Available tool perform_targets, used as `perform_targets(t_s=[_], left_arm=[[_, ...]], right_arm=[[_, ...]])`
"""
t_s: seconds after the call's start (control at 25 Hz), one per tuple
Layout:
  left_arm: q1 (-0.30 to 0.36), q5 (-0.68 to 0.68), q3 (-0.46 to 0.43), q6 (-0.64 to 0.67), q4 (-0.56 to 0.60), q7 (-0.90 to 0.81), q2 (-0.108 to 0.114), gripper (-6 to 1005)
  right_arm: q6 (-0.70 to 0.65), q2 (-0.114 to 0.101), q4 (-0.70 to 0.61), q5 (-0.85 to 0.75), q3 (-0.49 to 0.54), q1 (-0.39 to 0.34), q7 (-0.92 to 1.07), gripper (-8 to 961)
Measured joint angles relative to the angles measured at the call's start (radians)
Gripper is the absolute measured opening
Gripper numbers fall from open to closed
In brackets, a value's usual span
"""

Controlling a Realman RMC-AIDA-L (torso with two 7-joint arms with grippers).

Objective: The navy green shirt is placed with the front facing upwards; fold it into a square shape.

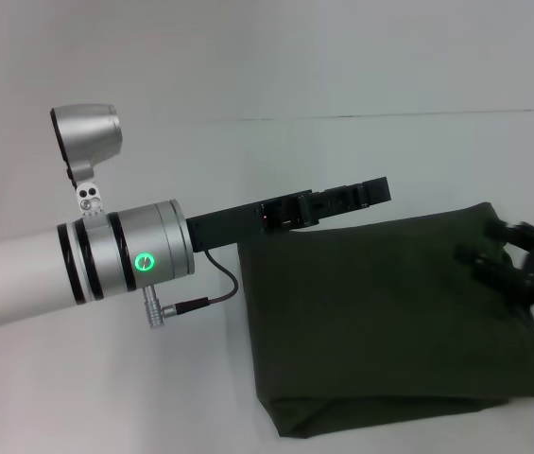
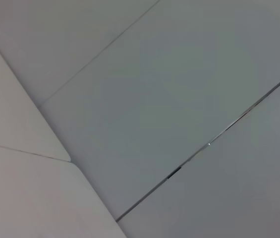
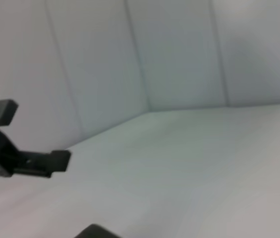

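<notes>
The navy green shirt (image 1: 389,322) lies folded into a rough rectangle on the white table, right of centre in the head view. Only plain green cloth shows; the letters and the neck label are hidden. My left gripper (image 1: 370,192) hovers just beyond the shirt's far-left corner, clear of the cloth. It also shows in the right wrist view (image 3: 33,134), with its two fingers apart and nothing between them. My right gripper (image 1: 489,244) is over the shirt's right edge near the far corner, fingers spread, with cloth showing between them.
The white table (image 1: 361,85) runs on behind and to the left of the shirt. My left forearm (image 1: 106,255), with its cable, fills the left foreground. The left wrist view shows only white panels (image 2: 169,89).
</notes>
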Motion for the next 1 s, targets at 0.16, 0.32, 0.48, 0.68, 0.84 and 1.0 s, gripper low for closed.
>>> perform_targets(t_s=[0.16, 0.32, 0.48, 0.68, 0.84, 1.0], left_arm=[[0.0, 0.0, -0.001, -0.001, 0.0, 0.001, 0.0, 905], [0.004, 0.0, -0.01, 0.003, 0.0, 0.001, 0.001, 903], [0.007, 0.0, -0.017, 0.004, 0.0, 0.001, 0.002, 902], [0.012, 0.001, -0.021, 0.006, 0.0, 0.001, 0.003, 901], [0.034, 0.036, -0.046, 0.025, 0.014, -0.002, 0.018, 899], [0.059, 0.168, -0.144, 0.073, 0.048, -0.061, 0.045, 898]], right_arm=[[0.1, 0.0, 0.039, 0.0, -0.053, 0.04, 0.009, 659], [0.195, -0.002, 0.052, 0.003, -0.055, 0.047, 0.025, 659], [0.279, -0.002, 0.065, 0.005, -0.055, 0.061, 0.042, 659], [0.347, -0.002, 0.09, 0.006, -0.054, 0.092, 0.047, 659], [0.276, -0.003, 0.061, 0.041, -0.033, 0.081, 0.047, 659], [0.134, -0.007, -0.026, 0.146, -0.018, 0.009, 0.055, 659]])
